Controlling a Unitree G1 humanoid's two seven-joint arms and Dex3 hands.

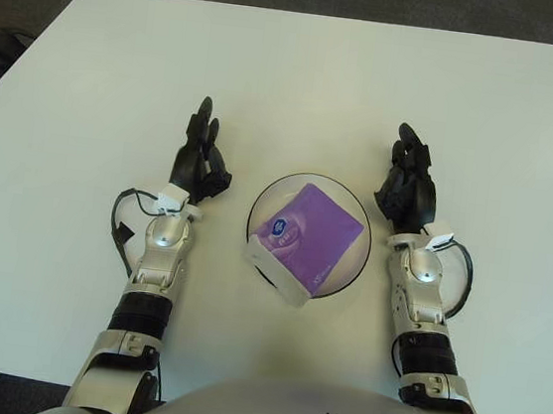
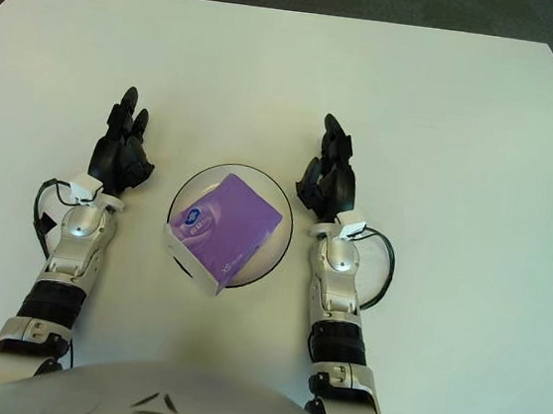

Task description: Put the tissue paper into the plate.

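The purple plastic-wrapped tissue packet (image 1: 305,238) already lies in the round clear glass plate (image 1: 349,272), its long axis slanting toward the near left, between the empty, loosely open left hand (image 1: 199,163) and nearer right hand (image 1: 407,187).
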